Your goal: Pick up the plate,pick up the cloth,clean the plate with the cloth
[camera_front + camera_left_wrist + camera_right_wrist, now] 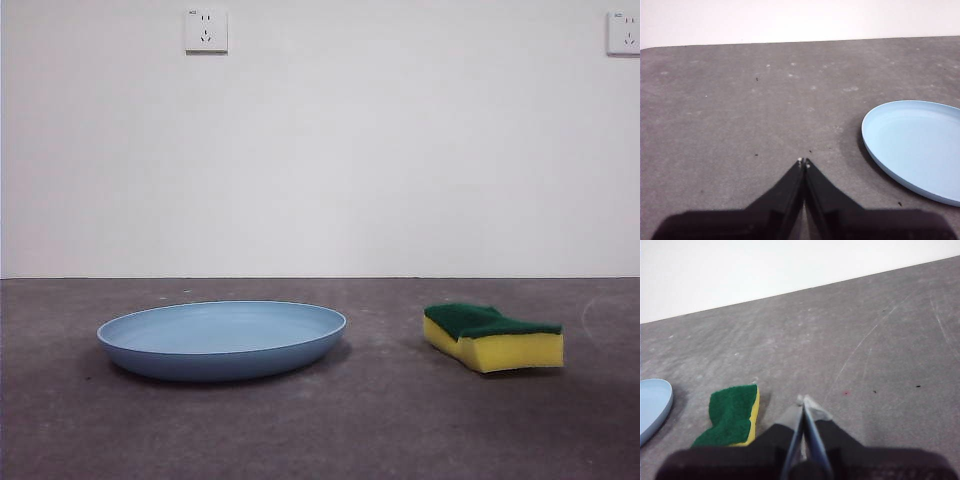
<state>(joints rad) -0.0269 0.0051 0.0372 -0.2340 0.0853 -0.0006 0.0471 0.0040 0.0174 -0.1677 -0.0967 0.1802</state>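
Note:
The light-blue plate point(222, 338) lies flat on the grey table, left of centre in the front view. It also shows in the left wrist view point(915, 147) and its edge in the right wrist view point(652, 402). The cloth is a yellow sponge with a green top point(492, 336); it lies to the right of the plate and also shows in the right wrist view point(732, 415). My left gripper point(803, 162) is shut and empty, above the table beside the plate. My right gripper point(804, 401) is shut and empty, beside the sponge. Neither arm shows in the front view.
A white wall stands behind the table with two sockets, one point(206, 30) at upper left and one point(624, 33) at upper right. The table's far edge point(320, 278) meets the wall. Faint scratches mark the table surface point(865, 340).

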